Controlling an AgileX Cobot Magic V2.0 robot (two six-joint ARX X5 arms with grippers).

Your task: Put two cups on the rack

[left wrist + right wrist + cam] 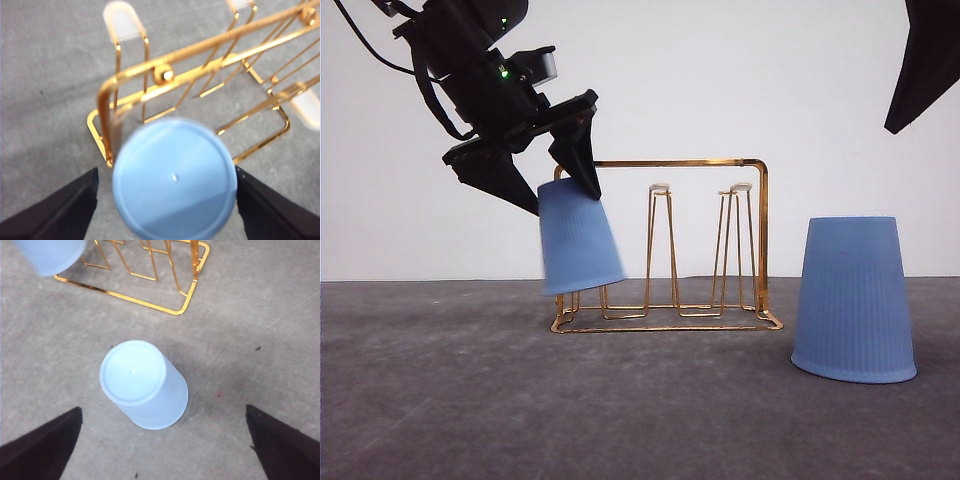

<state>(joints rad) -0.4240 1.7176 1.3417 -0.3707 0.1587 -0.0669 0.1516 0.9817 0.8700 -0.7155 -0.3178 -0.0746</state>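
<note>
Left gripper (555, 165) clamps inverted ribbed light-blue plastic cup (578, 240), tilted, likely to seat over gold wire rack (720, 163) prong; right gripper (162, 442) fingers spread above second cup (145, 385).

Inverted blue cups (578, 240) (854, 300) flanking gold rack (710, 250)

Two light blue cups are counted, one (578, 240) between the left gripper's (552, 175) fingers and one (854, 300) standing inverted on the table below the spread fingers of the right gripper (162, 450), and one gold wire rack (665, 250) is counted beside them.
</note>
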